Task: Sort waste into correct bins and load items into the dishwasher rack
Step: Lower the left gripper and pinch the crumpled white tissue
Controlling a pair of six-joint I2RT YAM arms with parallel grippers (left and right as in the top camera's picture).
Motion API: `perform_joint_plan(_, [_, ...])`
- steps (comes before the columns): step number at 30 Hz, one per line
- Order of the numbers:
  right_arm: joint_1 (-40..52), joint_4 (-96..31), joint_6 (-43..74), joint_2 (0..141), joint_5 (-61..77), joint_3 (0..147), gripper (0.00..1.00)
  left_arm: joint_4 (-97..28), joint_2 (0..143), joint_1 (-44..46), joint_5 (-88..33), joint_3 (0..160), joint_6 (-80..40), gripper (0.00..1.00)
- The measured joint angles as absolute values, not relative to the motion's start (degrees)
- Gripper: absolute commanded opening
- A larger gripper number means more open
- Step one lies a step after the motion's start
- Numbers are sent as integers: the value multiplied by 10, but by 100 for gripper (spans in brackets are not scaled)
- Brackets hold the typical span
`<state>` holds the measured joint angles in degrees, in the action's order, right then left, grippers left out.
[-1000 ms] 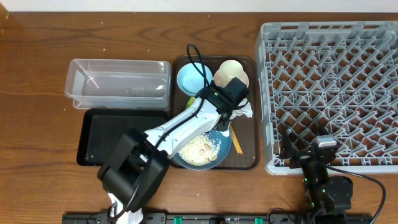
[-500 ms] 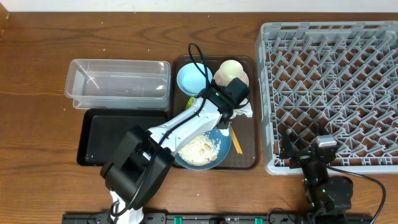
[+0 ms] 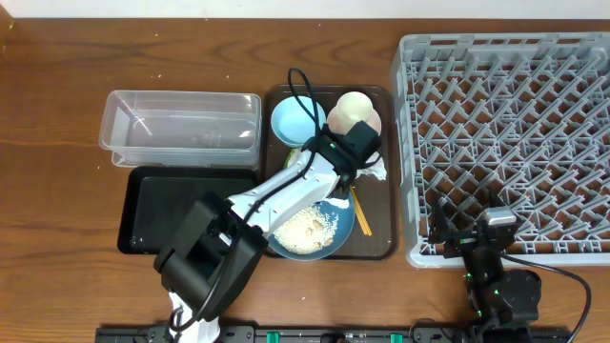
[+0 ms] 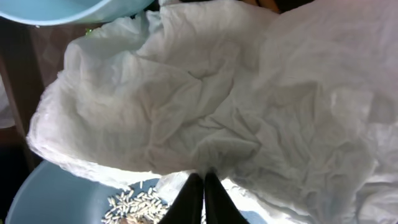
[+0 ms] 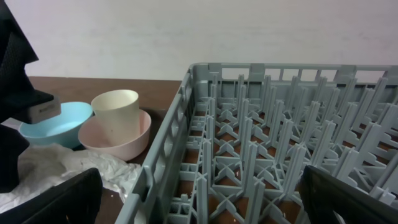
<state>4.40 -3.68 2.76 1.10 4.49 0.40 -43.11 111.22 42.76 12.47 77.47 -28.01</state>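
Observation:
My left gripper (image 3: 358, 168) (image 4: 203, 179) reaches over the brown tray, its two dark fingers pressed together, shut on the lower edge of the crumpled white napkin (image 4: 217, 93) (image 3: 376, 171). Just below lies the dark-blue plate (image 3: 340, 213) with loose rice (image 3: 305, 229) (image 4: 134, 202). The light-blue bowl (image 3: 288, 121) and the cream cup (image 3: 351, 108), which stands in a pale bowl (image 5: 134, 142), sit at the tray's far end. Chopsticks (image 3: 360, 211) lie along the plate's right side. My right gripper (image 5: 199, 208) (image 3: 469, 234) stands open at the grey rack's (image 3: 515, 143) near left corner, holding nothing.
The clear tub (image 3: 181, 129) and the black tray (image 3: 186, 211) lie left of the brown serving tray (image 3: 379, 243). A yellow-green scrap of wrapper (image 3: 293, 154) peeks out beside the left arm. The rack's pegs fill the table's right side.
The left gripper's jaws have closed together on the napkin's edge, and the napkin has drawn in slightly. The right arm has not moved.

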Motion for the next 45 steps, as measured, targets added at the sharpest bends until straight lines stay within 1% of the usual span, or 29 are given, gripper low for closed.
perform_joint_plan(6, [44,-37,28,11,45,4,99,-437,1100,428,129,775,-270,6])
perform_joint_plan(14, [44,-37,28,11,45,4,99,-435,984,428,127,775,-270,6])
perform_joint_plan(18, [44,-37,28,11,45,4,99,-422,952,428,102,775,-270,6])
perform_joint_plan(24, [44,-37,28,11,45,4,99,-399,962,429,47,775,-270,6])
perform_joint_plan(34, [44,-37,28,11,45,4,99,-360,1016,434,23,775,-270,8])
perform_joint_plan(36, [44,-37,28,11,45,4,99,-353,1018,435,20,775,-270,15])
perform_joint_plan(37, [44,-37,28,11,45,4,99,-351,1018,435,19,775,-269,24])
perform_joint_plan(38, [44,-37,28,11,45,4,99,-347,1018,435,18,775,-265,36])
perform_joint_plan(39, [44,-37,28,11,45,4,99,-344,1018,435,18,775,-267,46])
perform_joint_plan(40, [44,-37,28,11,45,4,99,-342,1018,435,17,775,-267,53])
perform_joint_plan(41, [44,-37,28,11,45,4,99,-342,1018,435,17,775,-266,58])
perform_joint_plan(42, [44,-37,28,11,45,4,99,-342,1018,435,17,775,-266,61])
perform_joint_plan(44, [44,-37,28,11,45,4,99,-342,1018,435,16,775,-269,65])
perform_joint_plan(45, [44,-37,28,11,45,4,99,-342,1019,435,16,775,-269,66])
